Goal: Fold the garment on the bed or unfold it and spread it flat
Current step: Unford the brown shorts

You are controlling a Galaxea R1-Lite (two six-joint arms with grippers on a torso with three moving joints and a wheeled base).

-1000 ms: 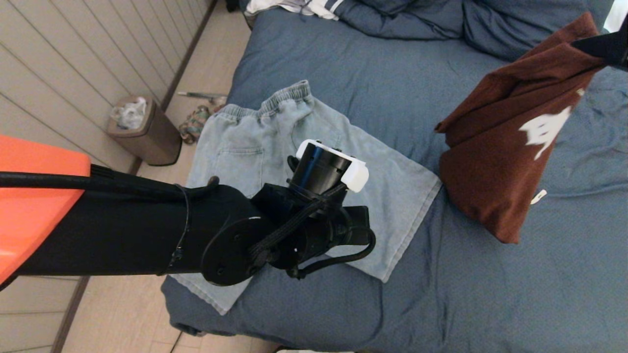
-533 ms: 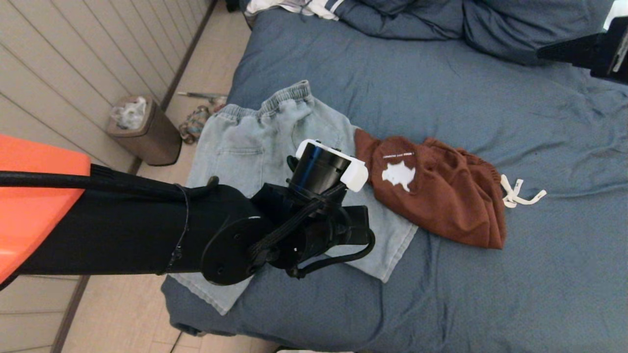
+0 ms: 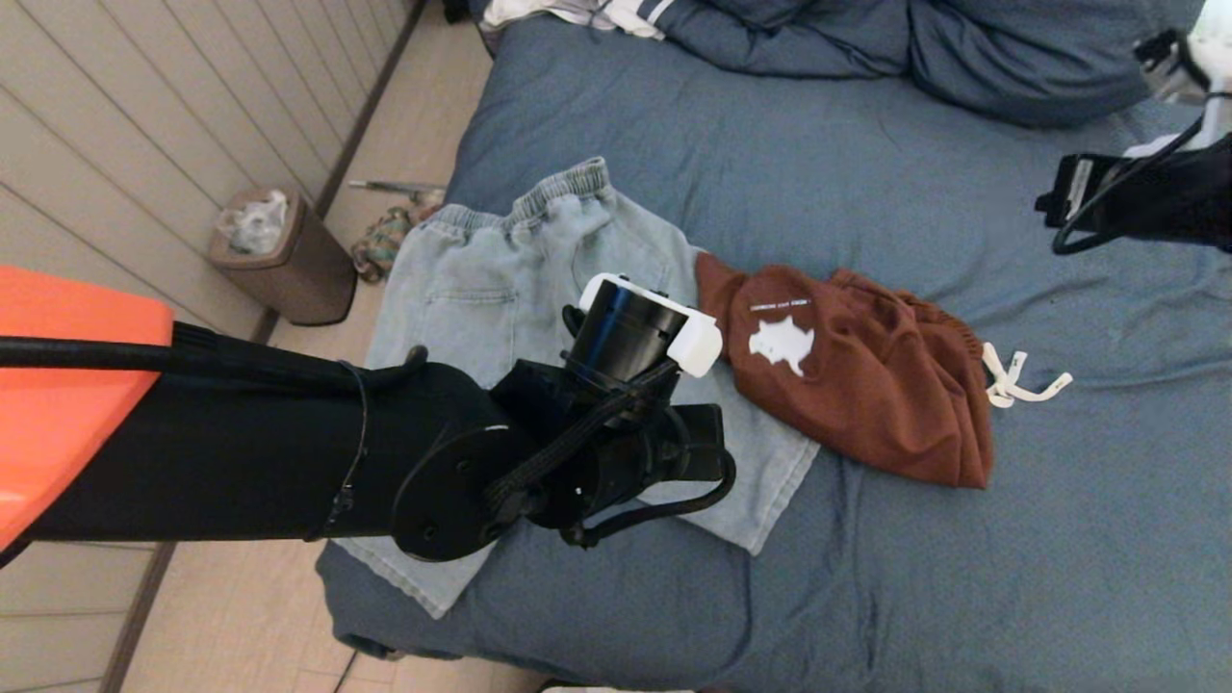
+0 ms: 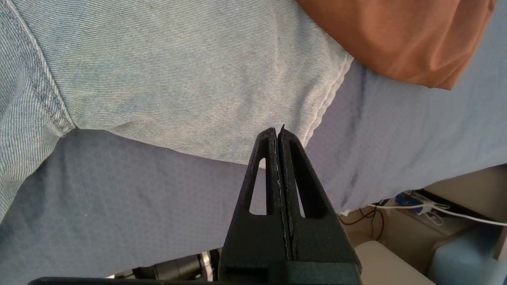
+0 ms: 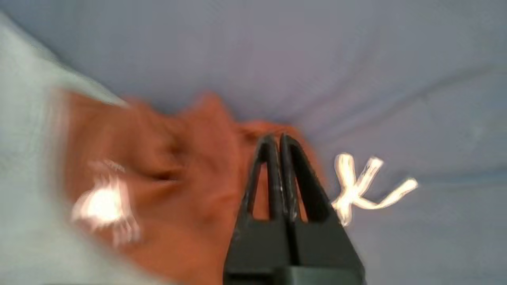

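Currently both pincers are clamped tight with nothing between the fingers. Right gripper (image 5: 276,136) hangs above the crumpled brown shorts (image 3: 857,380), not touching them. Shorts lie mid-bed (image 3: 770,173), one edge overlapping the light denim trousers (image 3: 500,279); white drawstring (image 3: 1020,380) trails onto the cover. Left gripper (image 4: 278,130) hovers over the trousers' hem, idle.
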